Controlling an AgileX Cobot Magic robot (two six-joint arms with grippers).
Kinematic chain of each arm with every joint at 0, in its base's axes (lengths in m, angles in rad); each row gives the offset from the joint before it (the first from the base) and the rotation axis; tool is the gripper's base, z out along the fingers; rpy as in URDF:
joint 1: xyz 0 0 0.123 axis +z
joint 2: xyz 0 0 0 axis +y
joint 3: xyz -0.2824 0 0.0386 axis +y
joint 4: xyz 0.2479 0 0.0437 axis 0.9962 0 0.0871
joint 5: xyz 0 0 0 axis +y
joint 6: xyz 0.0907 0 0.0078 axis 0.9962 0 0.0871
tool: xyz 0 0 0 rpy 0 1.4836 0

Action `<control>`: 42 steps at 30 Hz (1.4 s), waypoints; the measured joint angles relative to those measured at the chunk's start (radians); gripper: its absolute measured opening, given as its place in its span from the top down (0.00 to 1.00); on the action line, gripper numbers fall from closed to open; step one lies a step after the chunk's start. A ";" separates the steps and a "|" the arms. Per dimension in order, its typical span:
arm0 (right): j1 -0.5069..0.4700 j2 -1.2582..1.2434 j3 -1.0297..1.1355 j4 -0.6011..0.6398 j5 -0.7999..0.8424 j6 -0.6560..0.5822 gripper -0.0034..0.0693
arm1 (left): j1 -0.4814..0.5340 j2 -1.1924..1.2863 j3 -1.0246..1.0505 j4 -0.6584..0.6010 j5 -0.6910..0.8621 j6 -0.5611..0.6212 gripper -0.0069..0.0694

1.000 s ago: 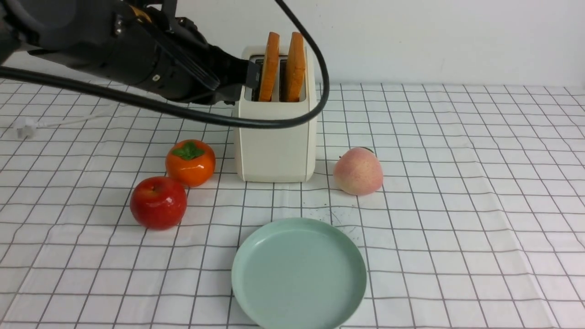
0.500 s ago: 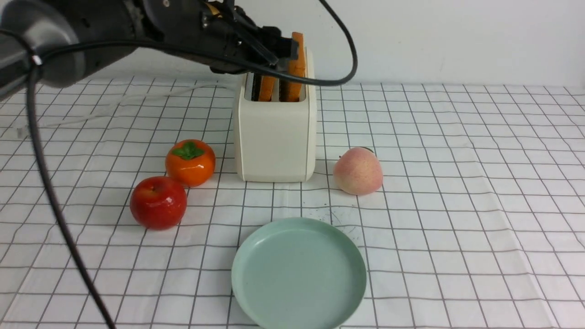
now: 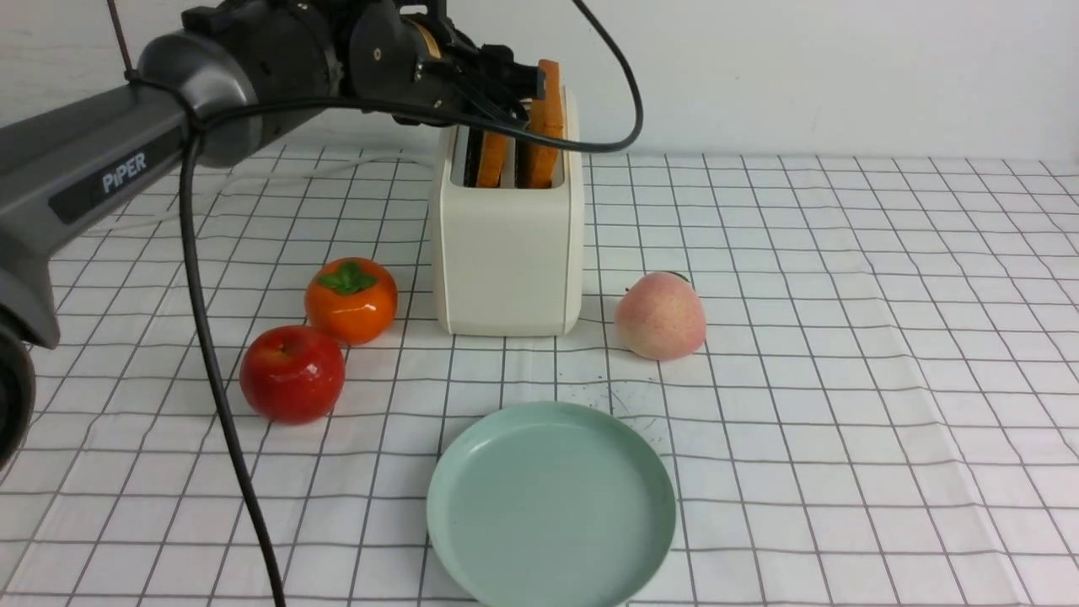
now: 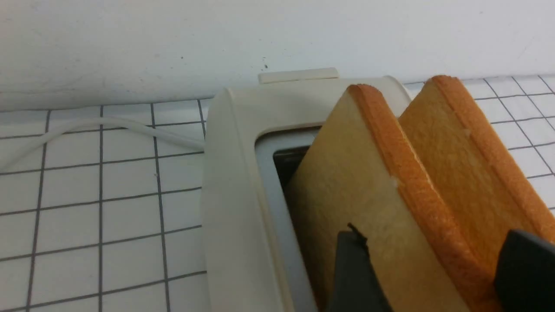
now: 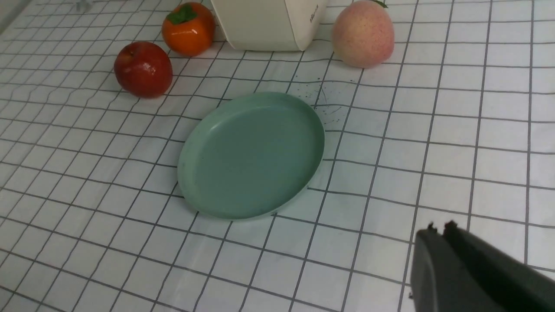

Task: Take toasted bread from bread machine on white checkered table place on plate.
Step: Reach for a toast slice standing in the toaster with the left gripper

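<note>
We are at the grasp step. Our left gripper [image 4: 433, 264] hangs over the bread machine [image 4: 230, 195], jaws parted a little wider than the nearer slice of toasted bread [image 4: 347, 190] and straddling its top edge. One of its fingers [image 4: 353, 277] sits at that slice's face, the other just past its crust, toward the second slice. We judge nothing is pinched yet. Next we must close, lift straight up, and carry the slice to the plate [image 3: 548, 506], well below the gripper on the white checkered table [image 3: 843, 337].
</note>
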 joint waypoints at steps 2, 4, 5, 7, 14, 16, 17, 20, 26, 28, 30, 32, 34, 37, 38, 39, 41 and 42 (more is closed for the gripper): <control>0.000 0.000 0.000 0.005 0.001 0.000 0.92 | 0.000 0.007 0.000 0.000 -0.016 -0.006 0.37; 0.000 0.000 0.000 0.014 0.001 0.000 0.92 | 0.000 0.016 -0.001 0.000 -0.036 -0.011 0.37; 0.000 0.000 0.000 0.017 0.001 0.000 0.92 | 0.000 0.016 -0.001 0.000 -0.039 -0.011 0.37; 0.000 0.000 0.000 0.026 0.001 0.000 0.92 | 0.000 0.019 -0.001 0.000 -0.053 -0.013 0.37; 0.000 0.000 -0.001 0.153 -0.080 -0.183 0.92 | -0.030 0.021 -0.001 0.004 -0.055 -0.013 0.37; 0.000 0.000 -0.001 0.192 -0.100 -0.262 0.92 | -0.039 0.021 -0.002 0.017 -0.055 -0.013 0.37; 0.000 0.000 -0.001 0.209 -0.109 -0.289 0.92 | -0.039 0.021 -0.002 0.023 -0.055 -0.013 0.37; 0.000 0.000 -0.001 0.235 -0.129 -0.347 0.92 | -0.039 0.021 -0.002 0.027 -0.054 -0.013 0.37; 0.000 0.000 -0.001 0.298 -0.241 -0.433 0.91 | -0.039 0.026 -0.002 0.035 -0.060 -0.013 0.37; 0.000 0.000 -0.001 0.313 -0.256 -0.441 0.91 | -0.039 0.035 -0.002 0.051 -0.072 -0.013 0.37; 0.000 0.000 -0.001 0.317 -0.258 -0.442 0.91 | -0.039 0.042 -0.002 0.073 -0.076 -0.013 0.38; 0.000 0.000 -0.001 0.323 -0.258 -0.445 0.91 | -0.039 0.055 -0.002 0.125 -0.078 -0.015 0.45; 0.000 0.000 -0.001 0.324 -0.256 -0.445 0.91 | -0.039 0.057 -0.002 0.149 -0.078 -0.017 0.52; 0.000 0.000 -0.001 0.330 -0.254 -0.445 0.91 | -0.039 0.057 -0.002 0.181 -0.079 -0.020 0.71; 0.000 0.000 -0.001 0.331 -0.254 -0.445 0.91 | -0.039 0.057 -0.002 0.188 -0.079 -0.020 0.77; 0.000 0.000 -0.001 0.336 -0.254 -0.445 0.90 | -0.039 0.057 -0.002 0.191 -0.079 -0.020 0.79; 0.000 0.000 -0.001 0.342 -0.254 -0.445 0.90 | -0.039 0.052 -0.002 0.193 -0.078 -0.020 0.79; 0.000 0.000 -0.001 0.343 -0.254 -0.445 0.90 | -0.039 0.046 -0.002 0.194 -0.074 -0.020 0.79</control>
